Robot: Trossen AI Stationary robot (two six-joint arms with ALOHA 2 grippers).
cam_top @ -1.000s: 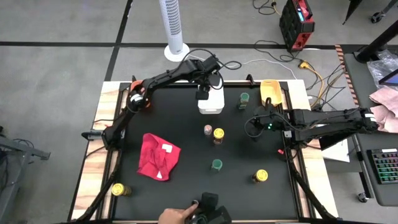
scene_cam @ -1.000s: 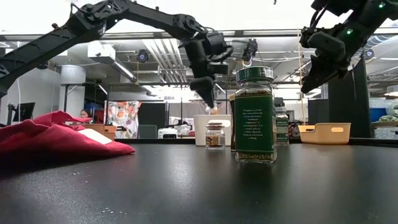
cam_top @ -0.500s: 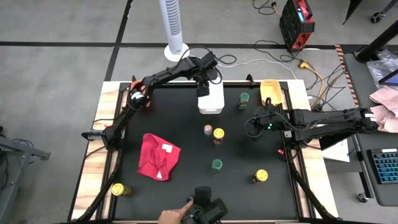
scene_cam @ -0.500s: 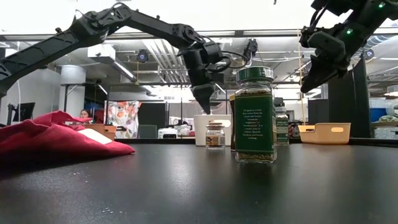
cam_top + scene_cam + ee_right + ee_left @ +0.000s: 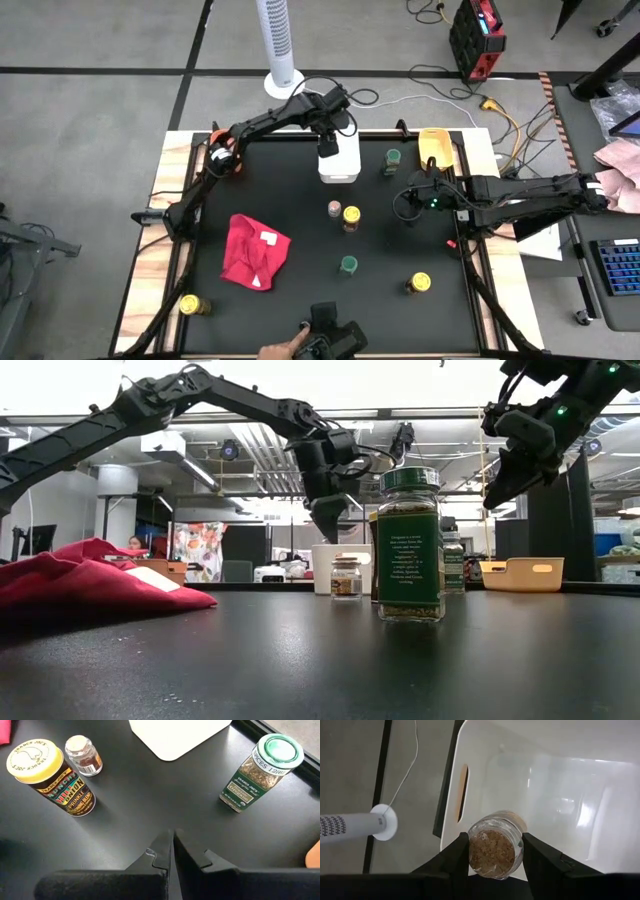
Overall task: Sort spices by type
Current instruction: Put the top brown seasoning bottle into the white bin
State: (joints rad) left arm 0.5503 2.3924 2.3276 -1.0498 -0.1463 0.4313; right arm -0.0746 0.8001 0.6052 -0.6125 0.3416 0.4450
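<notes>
My left gripper (image 5: 326,146) hangs over the far left corner of the white bin (image 5: 343,170), shut on a small glass jar (image 5: 495,847) of brown spice with a pale lid. My right gripper (image 5: 409,207) hovers shut above the table's right part, touching nothing. Loose jars stand upright on the black table: a green-lidded one (image 5: 392,160) by the yellow bin (image 5: 435,147), a small pale-lidded one (image 5: 334,209) beside a yellow-lidded one (image 5: 351,216), another green-lidded one (image 5: 348,265) and a yellow-lidded one (image 5: 420,284). My left gripper pinches the small jar by its glass body (image 5: 472,851) between the two fingers, one on each side. The fingers come from above, pointing down. The jar is lifted clear over the white bin's inside (image 5: 560,800), its pale lid end (image 5: 516,821) pointing away from the wrist.
A red cloth (image 5: 254,250) lies crumpled on the table's left half. One yellow-lidded jar (image 5: 190,304) stands on the wooden near left corner. A person's hand (image 5: 278,350) holds a black device (image 5: 332,332) at the near edge. A white tower fan (image 5: 280,45) stands beyond the far edge.
My left gripper has tilted and lowered the jar slightly over the white bin's left side, still shut on it. The black device at the near edge has shifted slightly.
</notes>
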